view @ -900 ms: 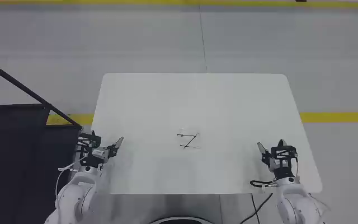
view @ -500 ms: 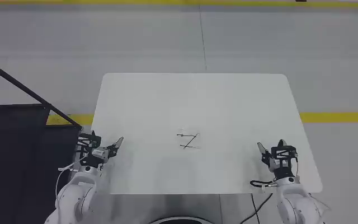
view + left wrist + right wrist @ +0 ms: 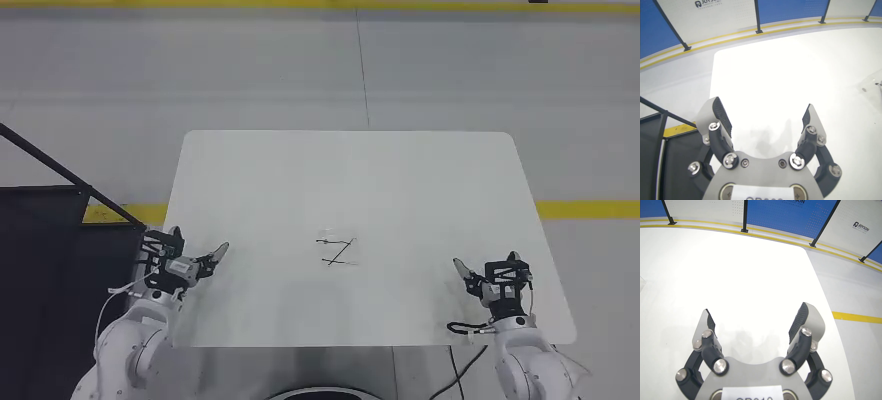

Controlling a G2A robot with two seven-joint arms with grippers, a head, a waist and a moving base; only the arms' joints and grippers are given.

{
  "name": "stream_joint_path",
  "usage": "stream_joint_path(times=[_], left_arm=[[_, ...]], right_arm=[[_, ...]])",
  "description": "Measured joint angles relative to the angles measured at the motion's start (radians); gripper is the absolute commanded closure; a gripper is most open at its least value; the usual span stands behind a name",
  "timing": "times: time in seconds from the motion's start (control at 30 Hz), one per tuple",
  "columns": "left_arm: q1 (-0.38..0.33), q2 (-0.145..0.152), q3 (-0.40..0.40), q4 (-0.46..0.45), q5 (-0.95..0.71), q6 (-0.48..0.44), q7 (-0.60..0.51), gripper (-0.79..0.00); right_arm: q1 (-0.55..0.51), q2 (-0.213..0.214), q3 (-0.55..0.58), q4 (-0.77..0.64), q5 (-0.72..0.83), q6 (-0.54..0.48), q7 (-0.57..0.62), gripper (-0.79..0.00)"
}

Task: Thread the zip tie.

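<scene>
A thin black zip tie (image 3: pixel 337 250) lies bent in a Z shape near the middle of the white table (image 3: pixel 400 180). My left gripper (image 3: pixel 195 262) is at the table's near left edge, well to the left of the tie, and in its wrist view (image 3: pixel 762 111) its fingers stand open with nothing between them. My right gripper (image 3: pixel 488 268) is near the front right corner, far to the right of the tie, and in its wrist view (image 3: pixel 755 317) it is open and empty too. A dark bit of the tie (image 3: pixel 876 83) shows at the edge of the left wrist view.
A black frame with dark fabric (image 3: pixel 50 260) stands just left of the table beside the left arm. Grey floor with yellow lines (image 3: pixel 590 209) surrounds the table. Blue and white panels on black posts (image 3: pixel 781 213) stand beyond it.
The left gripper has shifted a little forward and to the right over the table edge. The right gripper has opened wider. The zip tie has not moved.
</scene>
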Motion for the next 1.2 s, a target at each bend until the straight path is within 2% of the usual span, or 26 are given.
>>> stream_joint_path(times=[0.17,0.4,0.57,0.93,1.03,1.13,1.2], left_arm=[[-0.054,0.006,0.003,0.007,-0.097,-0.177,-0.056,-0.785],[-0.095,0.013,0.02,0.009,-0.206,-0.347,-0.11,-0.785],[-0.122,0.021,0.021,0.014,-0.331,-0.478,-0.228,-0.785],[-0.118,0.021,0.026,0.022,-0.344,-0.465,-0.231,-0.785],[-0.128,0.02,0.044,0.036,-0.433,-0.453,-0.268,-0.785],[-0.158,0.02,0.073,0.045,-0.542,-0.456,-0.34,-0.785],[-0.183,0.02,0.099,0.045,-0.612,-0.427,-0.401,-0.785]], right_arm=[[0.0,0.0,0.0,0.0,0.0,0.0,0.0,-0.785],[0.0,0.0,0.0,0.0,0.0,0.0,0.0,-0.785],[0.0,0.0,0.0,0.0,0.0,0.0,0.0,-0.785],[0.0,0.0,0.0,0.0,0.0,0.0,0.0,-0.785],[0.0,0.0,0.0,0.0,0.0,0.0,0.0,-0.785],[0.0,0.0,0.0,0.0,0.0,0.0,0.0,-0.785],[0.0,0.0,0.0,0.0,0.0,0.0,0.0,-0.785]])
